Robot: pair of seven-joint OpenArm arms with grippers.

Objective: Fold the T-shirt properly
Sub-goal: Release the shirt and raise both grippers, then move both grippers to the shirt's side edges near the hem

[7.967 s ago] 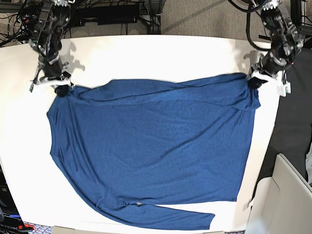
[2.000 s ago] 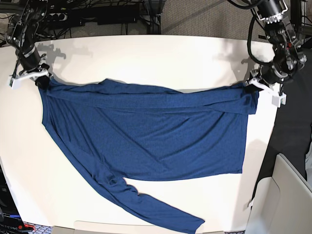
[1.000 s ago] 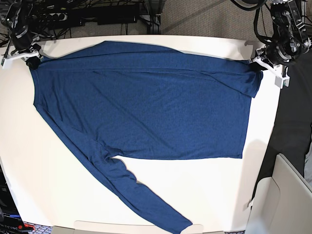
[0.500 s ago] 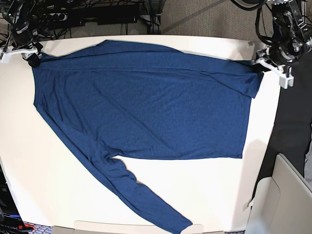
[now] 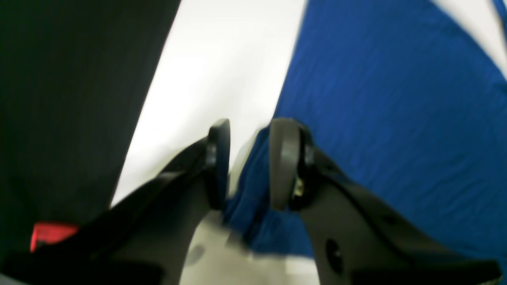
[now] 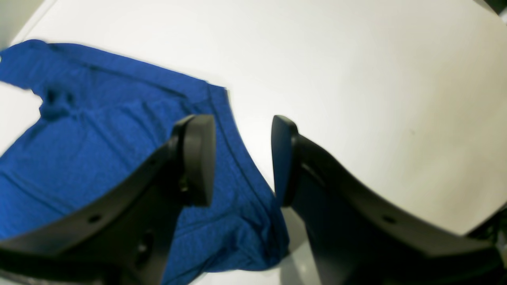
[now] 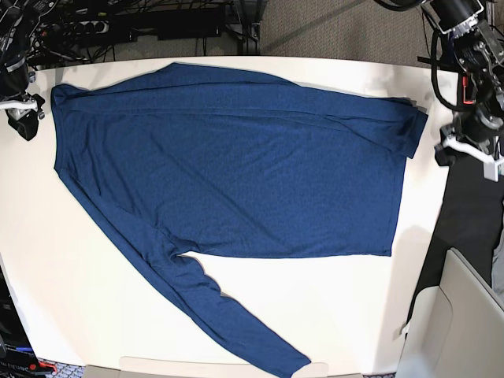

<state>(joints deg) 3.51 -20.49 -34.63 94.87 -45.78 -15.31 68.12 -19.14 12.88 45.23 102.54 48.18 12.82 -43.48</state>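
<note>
White table (image 7: 315, 331); shirt (image 7: 236, 165) spread flat across far half, one sleeve trailing toward near edge. Both corners just released: left gripper (image 7: 466, 150) and right gripper (image 7: 25, 118) parted, empty, backed off beside cloth. Spreading apparently done; folding not yet begun.

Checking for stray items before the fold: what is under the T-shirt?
The T-shirt lies spread on the white table, which shows all around it. No lump suggests anything beneath, but the covered tabletop itself cannot be seen.
</note>
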